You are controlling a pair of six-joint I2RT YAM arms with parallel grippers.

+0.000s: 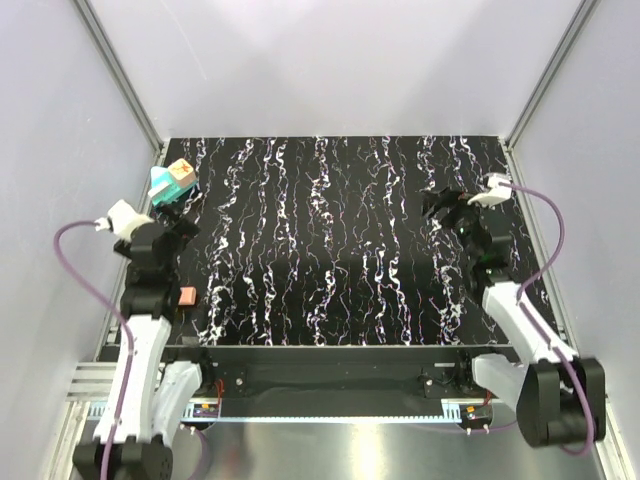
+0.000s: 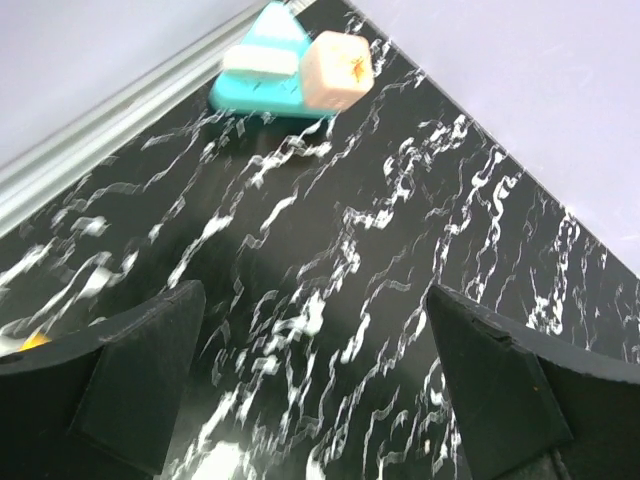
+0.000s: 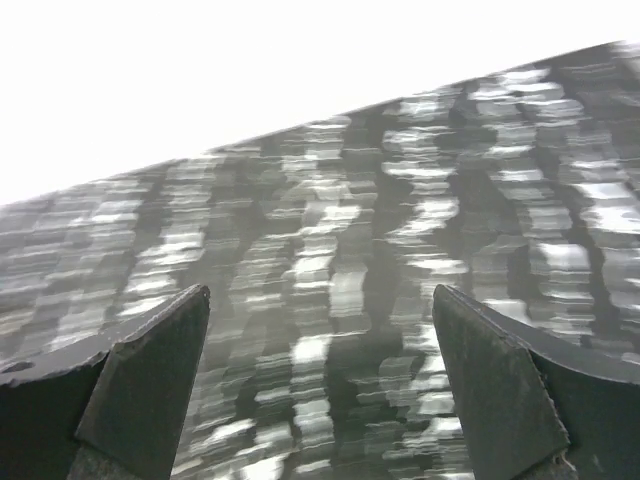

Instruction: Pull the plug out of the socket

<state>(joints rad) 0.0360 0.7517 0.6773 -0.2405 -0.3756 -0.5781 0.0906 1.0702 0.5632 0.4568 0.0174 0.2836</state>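
Note:
The tan plug (image 1: 181,174) with a reddish mark on top sits on the flat teal socket (image 1: 162,188) in the far left corner of the table. In the left wrist view the plug (image 2: 338,68) stands on the right end of the socket (image 2: 262,95), beside a white rounded block (image 2: 260,60). My left gripper (image 1: 183,217) is open and empty, a short way in front of the socket and apart from it; its fingers (image 2: 150,360) frame bare table around the gripper's centre (image 2: 315,292). My right gripper (image 1: 440,205) hangs open and empty at the far right (image 3: 320,292).
A small salmon block (image 1: 185,296) lies by the left arm near the table's left edge. An aluminium rail (image 2: 110,110) and the grey walls close in right behind the socket. A small yellow-orange bit (image 2: 32,342) shows at the left finger's edge.

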